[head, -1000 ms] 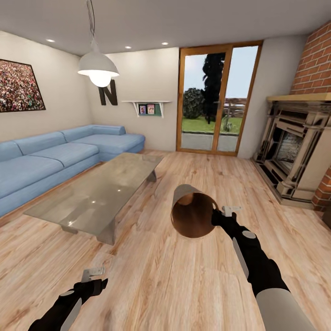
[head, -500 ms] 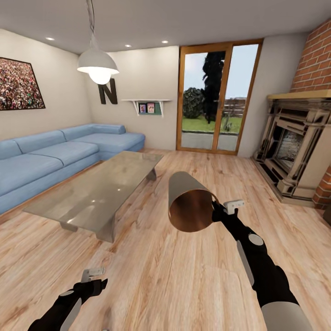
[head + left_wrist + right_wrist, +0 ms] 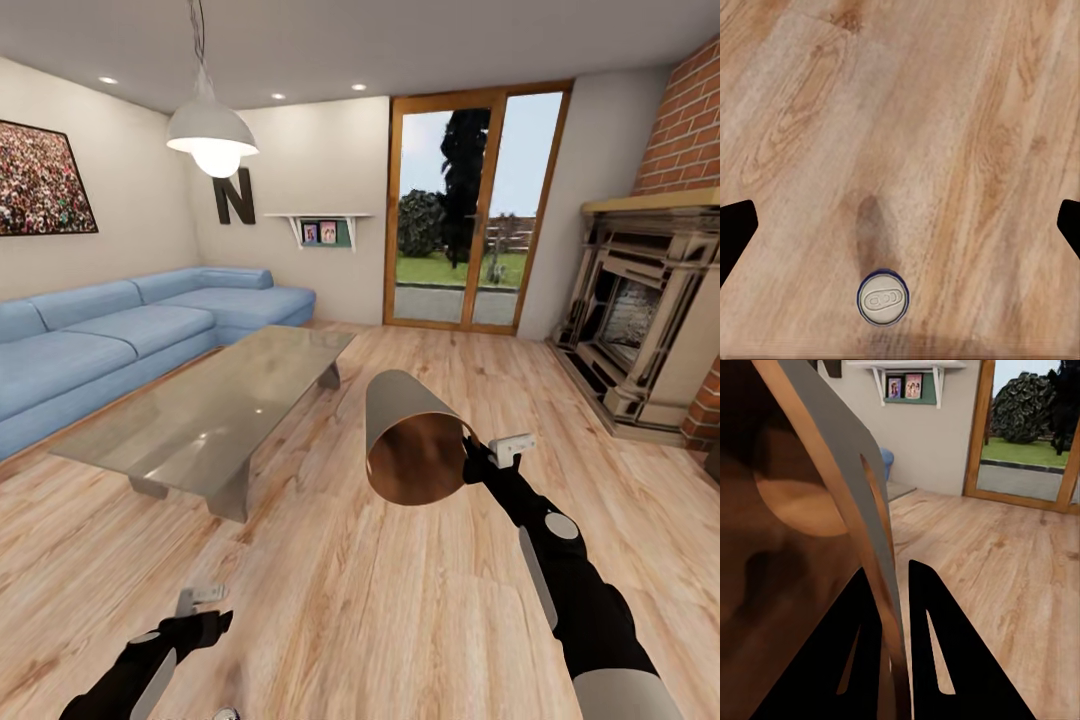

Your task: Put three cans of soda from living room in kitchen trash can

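While right gripper (image 3: 894,660) pinches trash can (image 3: 410,450) rim, can bottom hidden

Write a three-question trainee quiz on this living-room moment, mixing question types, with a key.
1. True or false: the right pincer grips the rim of the pale grey, brown-lined round bin.
2. How is the bin oriented? A) upright on the floor B) lifted and tipped, mouth toward the camera C) upside down on the table
3. Fill in: in the left wrist view, a dark-blue-sided can with a grey metal top stands on the light wood ____.

Key: 1 true; 2 B; 3 floor.
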You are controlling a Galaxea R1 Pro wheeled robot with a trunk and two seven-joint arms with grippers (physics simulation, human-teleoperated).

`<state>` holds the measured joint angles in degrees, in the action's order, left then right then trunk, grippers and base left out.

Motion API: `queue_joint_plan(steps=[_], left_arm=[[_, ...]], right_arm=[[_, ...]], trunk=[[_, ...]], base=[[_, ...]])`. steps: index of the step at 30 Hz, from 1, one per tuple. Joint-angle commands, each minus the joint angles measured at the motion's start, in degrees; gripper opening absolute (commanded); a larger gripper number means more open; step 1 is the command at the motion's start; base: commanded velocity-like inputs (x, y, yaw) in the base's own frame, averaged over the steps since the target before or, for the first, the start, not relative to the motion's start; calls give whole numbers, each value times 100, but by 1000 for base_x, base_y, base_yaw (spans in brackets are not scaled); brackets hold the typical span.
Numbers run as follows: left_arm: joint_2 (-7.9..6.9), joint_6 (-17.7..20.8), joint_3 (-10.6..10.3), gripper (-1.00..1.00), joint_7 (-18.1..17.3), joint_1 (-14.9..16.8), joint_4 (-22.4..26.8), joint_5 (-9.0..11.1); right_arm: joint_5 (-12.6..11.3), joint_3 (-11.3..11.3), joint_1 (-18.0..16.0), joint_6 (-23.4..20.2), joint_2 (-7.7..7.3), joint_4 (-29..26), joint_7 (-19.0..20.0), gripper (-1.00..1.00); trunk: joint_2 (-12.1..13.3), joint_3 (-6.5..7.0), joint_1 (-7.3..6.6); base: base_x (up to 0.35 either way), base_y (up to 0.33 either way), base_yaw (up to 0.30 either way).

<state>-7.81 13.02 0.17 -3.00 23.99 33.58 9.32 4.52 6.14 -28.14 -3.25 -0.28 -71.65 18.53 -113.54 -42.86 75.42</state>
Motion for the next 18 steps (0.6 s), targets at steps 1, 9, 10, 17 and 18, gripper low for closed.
queue_joint_plan(steps=[1,9,10,17,18], left_arm=[[0,18,0,100,0,0,-1,0],[-1,140,3,100,7,0,-318,8],[1,140,2,100,8,0,-376,10],[7,140,-4,100,34,2,-583,4],[7,139,-5,100,36,1,-590,5]], right_arm=[[-65,4,-2,-4,2,-18,35,-100],[-65,-4,71,-7,7,-201,36,-100],[-65,-4,73,-7,8,-208,36,-100],[-70,-4,93,-9,10,-241,36,-100],[-69,-3,94,-9,10,-245,36,-100]], trunk=[[-42,-17,22],[-363,-161,198],[-403,-179,220],[-684,-305,374],[-724,-323,396]], base=[[0,0,0],[0,0,0],[0,0,0],[0,0,0],[0,0,0]])
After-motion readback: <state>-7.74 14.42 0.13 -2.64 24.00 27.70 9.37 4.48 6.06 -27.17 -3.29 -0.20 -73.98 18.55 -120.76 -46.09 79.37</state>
